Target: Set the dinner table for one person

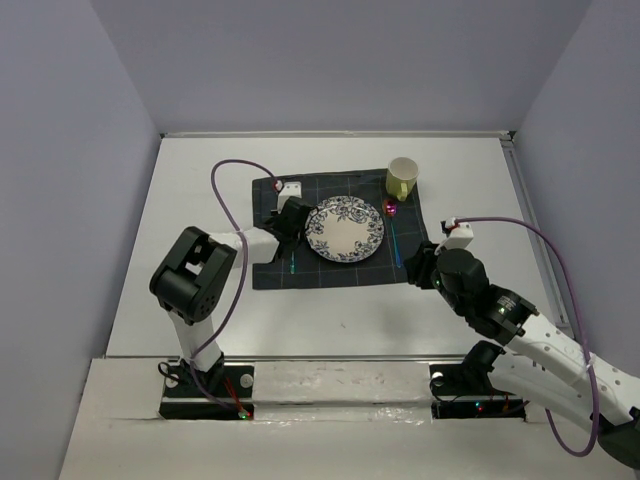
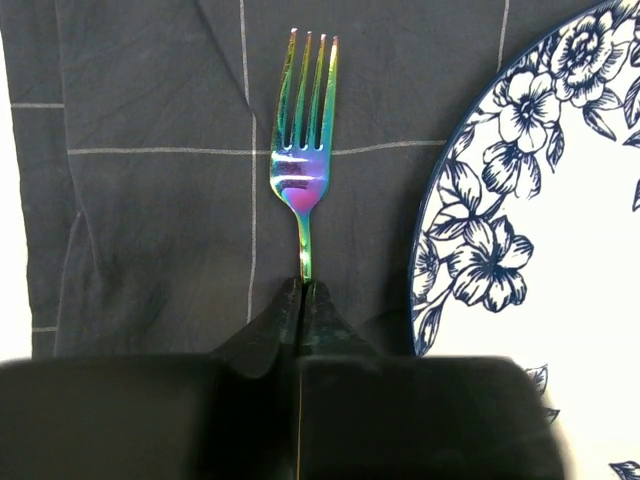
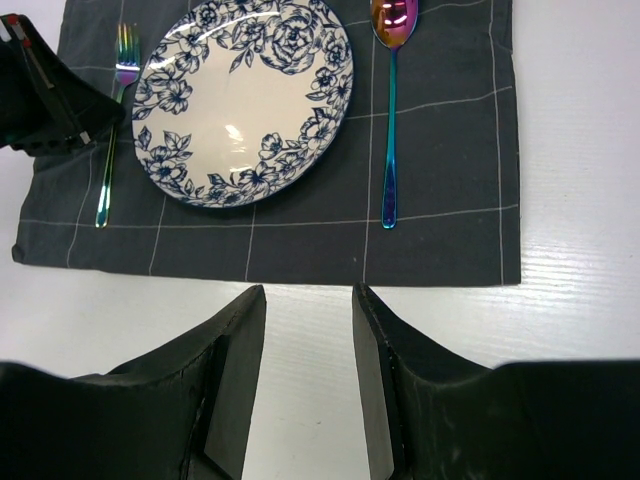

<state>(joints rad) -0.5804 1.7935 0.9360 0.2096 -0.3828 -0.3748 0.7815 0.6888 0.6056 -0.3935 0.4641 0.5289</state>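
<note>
The white dinner table [image 1: 200,310] carries a dark grid-lined cloth [image 1: 340,275]. On the cloth lie a blue-flowered plate [image 1: 345,228], an iridescent fork [image 2: 303,170] to its left and an iridescent spoon [image 3: 390,130] to its right. A yellow-green mug [image 1: 402,177] stands at the cloth's far right corner. My left gripper [image 2: 303,285] is low over the cloth, shut on the fork's handle, with the fork flat beside the plate [image 2: 560,280]. My right gripper [image 3: 308,290] is open and empty above bare table, just short of the cloth's near edge [image 3: 440,250].
The left arm's black body [image 3: 45,95] leans over the cloth's left part. Purple cables loop from the wrists back along both arms. Walls close in the table at the back and sides. Bare tabletop [image 3: 580,300] lies right of the cloth.
</note>
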